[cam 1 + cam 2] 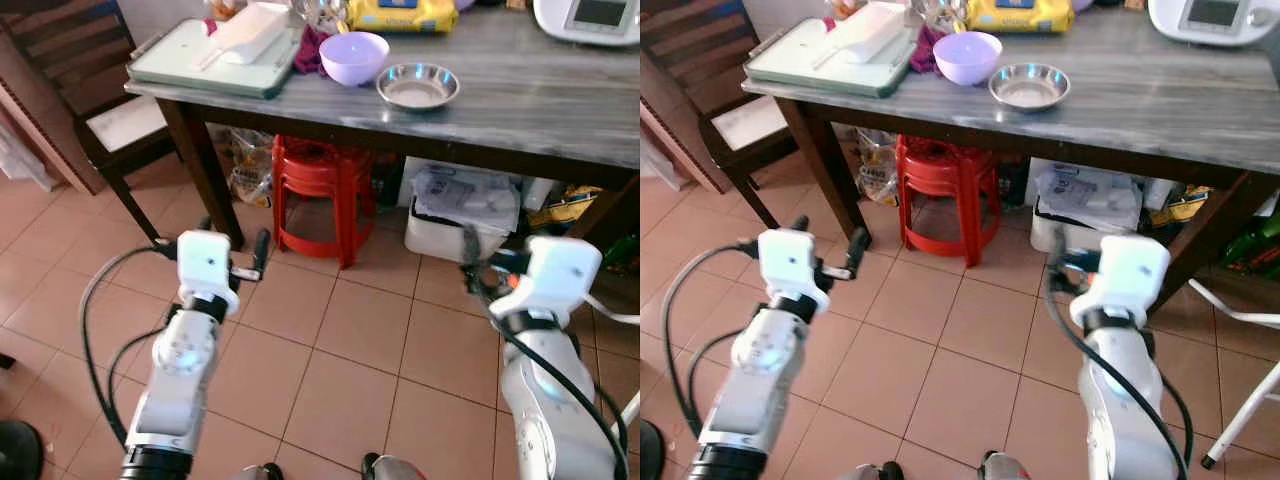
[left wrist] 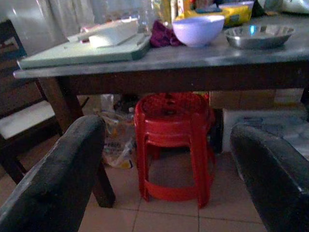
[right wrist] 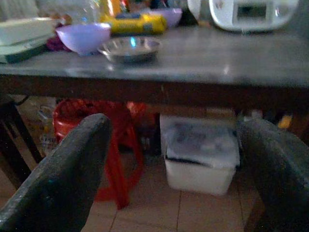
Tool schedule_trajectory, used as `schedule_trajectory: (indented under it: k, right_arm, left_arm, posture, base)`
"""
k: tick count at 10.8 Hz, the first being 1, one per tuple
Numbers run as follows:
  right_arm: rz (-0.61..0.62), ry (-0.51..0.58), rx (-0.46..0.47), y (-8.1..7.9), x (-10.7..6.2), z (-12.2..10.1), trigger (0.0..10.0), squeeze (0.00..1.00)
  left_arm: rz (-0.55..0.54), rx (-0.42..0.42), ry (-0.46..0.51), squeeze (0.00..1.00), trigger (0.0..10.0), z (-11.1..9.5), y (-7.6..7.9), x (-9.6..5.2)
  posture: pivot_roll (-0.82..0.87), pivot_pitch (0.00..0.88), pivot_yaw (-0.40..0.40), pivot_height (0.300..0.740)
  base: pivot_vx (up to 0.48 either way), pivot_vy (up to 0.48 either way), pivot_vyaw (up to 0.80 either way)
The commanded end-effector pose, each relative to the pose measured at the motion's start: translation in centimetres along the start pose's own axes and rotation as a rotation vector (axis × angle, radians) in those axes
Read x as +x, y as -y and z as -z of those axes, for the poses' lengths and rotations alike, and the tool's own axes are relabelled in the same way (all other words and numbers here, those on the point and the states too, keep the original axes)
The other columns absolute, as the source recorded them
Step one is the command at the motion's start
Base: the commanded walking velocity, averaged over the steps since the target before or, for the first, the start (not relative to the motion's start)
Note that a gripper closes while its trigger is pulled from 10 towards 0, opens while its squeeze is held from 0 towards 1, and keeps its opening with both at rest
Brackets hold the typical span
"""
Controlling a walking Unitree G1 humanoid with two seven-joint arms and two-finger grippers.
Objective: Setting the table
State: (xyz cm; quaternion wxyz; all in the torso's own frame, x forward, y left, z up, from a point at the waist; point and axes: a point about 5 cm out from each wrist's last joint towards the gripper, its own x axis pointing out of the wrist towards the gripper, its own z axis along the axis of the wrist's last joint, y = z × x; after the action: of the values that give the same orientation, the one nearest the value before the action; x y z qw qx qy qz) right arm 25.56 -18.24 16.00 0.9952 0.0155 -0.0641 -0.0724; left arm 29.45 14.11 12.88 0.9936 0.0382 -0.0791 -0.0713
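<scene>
The task seemed hardly begun: the purple bowl [image 1: 354, 56] and the steel dish [image 1: 418, 85] stood side by side on the table [image 1: 560, 100], while the left gripper [image 1: 232, 252] and right gripper [image 1: 487, 265] hung spread apart and empty, well short of it.

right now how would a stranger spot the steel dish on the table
Look at the grey table, near its front edge. The steel dish sits just right of the lilac bowl. It is the only shiny, shallow metal piece there.

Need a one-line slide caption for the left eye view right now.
Both grippers, left and right, open and empty before the table holding a purple bowl and steel dish.
</scene>
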Motion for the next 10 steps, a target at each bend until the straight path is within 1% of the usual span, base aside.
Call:
schedule_trajectory:
  k: [1, 2, 3, 4, 5, 6, 7, 8, 9, 10]
  right_arm:
    - [0.019, -0.039, 0.042, -0.2, -0.3, 1.0, 10.0, 0.00]
    - [0.013, -0.006, -0.001, -0.6, -0.5, 1.2, 10.0, 0.00]
    - [-0.022, 0.025, -0.008, -0.9, -0.7, 1.2, 10.0, 0.00]
    - [-0.016, 0.042, -0.049, -0.8, -0.9, 1.2, 10.0, 0.00]
    - [-0.035, 0.060, -0.061, -0.7, -1.0, 1.1, 10.0, 0.00]
    - [-0.037, 0.043, -0.042, -0.7, -1.1, 1.4, 10.0, 0.00]
    - [-0.039, 0.048, -0.047, -0.8, -1.1, 1.4, 10.0, 0.00]
    - [-0.030, 0.030, -0.031, -0.8, -1.2, 1.8, 10.0, 0.00]
    - [-0.025, 0.024, -0.037, -0.8, -1.2, 2.0, 10.0, 0.00]
    - [-0.033, 0.020, -0.034, -0.8, -1.1, 2.1, 10.0, 0.00]
  left_arm:
    - [-0.029, 0.001, -0.020, 0.00, 10.0, 0.7, -0.5, -0.4]
    - [-0.040, -0.010, -0.018, 0.00, 10.0, 0.8, -0.6, -0.5]
    - [-0.050, -0.007, -0.009, 0.00, 10.0, 0.7, -0.8, -0.5]
    - [-0.064, -0.021, -0.010, 0.00, 10.0, 0.9, -1.0, -0.6]
    - [-0.063, -0.024, -0.006, 0.00, 10.0, 1.0, -0.9, -0.6]
    - [-0.058, -0.015, 0.002, 0.00, 10.0, 0.9, -0.8, -0.6]
    - [-0.055, -0.014, 0.001, 0.00, 10.0, 1.0, -0.7, -0.6]
    - [-0.051, -0.012, 0.000, 0.00, 10.0, 1.0, -0.7, -0.6]
    - [-0.051, -0.012, -0.002, 0.00, 10.0, 1.1, -0.7, -0.6]
    - [-0.048, -0.012, -0.001, 0.00, 10.0, 1.1, -0.7, -0.6]
  posture:
    - [-0.20, 0.162, 0.072, 0.740]
    - [-0.20, 0.162, 0.072, 0.740]
    - [-0.20, 0.162, 0.072, 0.740]
    - [-0.19, 0.163, 0.074, 0.740]
    - [-0.19, 0.163, 0.073, 0.740]
    - [-0.19, 0.163, 0.074, 0.740]
    - [-0.19, 0.162, 0.074, 0.740]
    - [-0.19, 0.162, 0.075, 0.740]
    - [-0.19, 0.162, 0.075, 0.740]
    - [-0.19, 0.155, 0.072, 0.740]
  base:
    - [0.000, 0.000, 0.00]
    - [0.000, 0.000, 0.00]
    - [0.000, 0.000, 0.00]
    - [0.000, 0.000, 0.00]
    - [0.000, 0.000, 0.00]
    - [0.000, 0.000, 0.00]
    - [0.000, 0.000, 0.00]
    - [0.000, 0.000, 0.00]
    - [0.000, 0.000, 0.00]
    - [0.000, -0.266, -0.80]
